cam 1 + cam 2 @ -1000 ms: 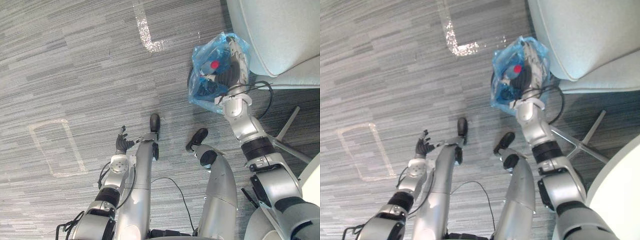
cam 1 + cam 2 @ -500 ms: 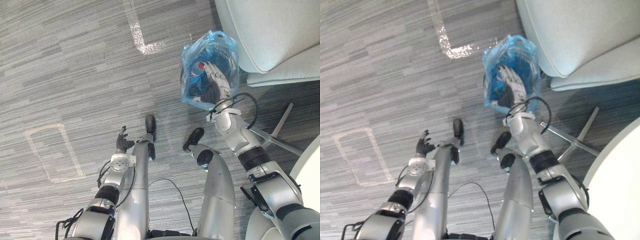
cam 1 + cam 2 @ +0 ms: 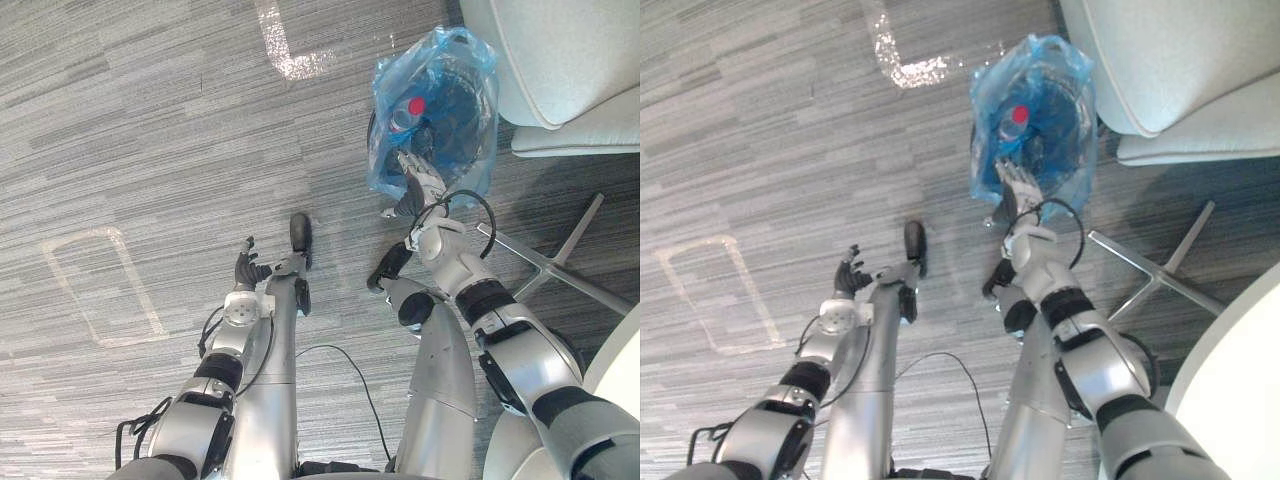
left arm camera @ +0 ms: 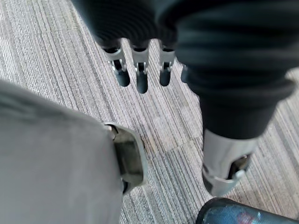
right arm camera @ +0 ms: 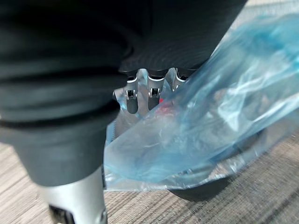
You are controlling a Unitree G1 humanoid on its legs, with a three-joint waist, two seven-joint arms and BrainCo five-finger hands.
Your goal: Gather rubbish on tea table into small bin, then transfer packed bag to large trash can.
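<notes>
Fingers (image 5: 133, 100) of the right hand (image 3: 418, 190) reach out straight and uncurled at the near edge of a crinkled blue translucent plastic bag (image 3: 383, 150). They have hold of nothing, and the thumb stands apart from the film.

Grey striped carpet floor (image 3: 150, 130) spreads under the whole scene. A pale grey upholstered armchair (image 3: 560, 50) stands just beside the bag on the robot's right. The curved edge of a white table (image 3: 1240, 380) shows at the lower right, well apart from the bag.

The bag lines a small dark round bin (image 5: 205, 189) standing on the floor, and its loose top flares above the bin's rim. Inside lies the rubbish, including a clear plastic bottle with a red cap (image 3: 403, 115). The left hand (image 3: 245, 268) hangs low near the floor, fingers (image 4: 141, 79) relaxed and empty.

The step in hand looks like taking up the filled bag so it can go to the large trash can. To do it well, the fingers and thumb likely need to close on a bunched fold of the flared top, not a single thin layer, since the film looks slippery and may tear. A straight upward pull should stop the light bin tipping or rising with the bag, and should keep the bottle inside.
</notes>
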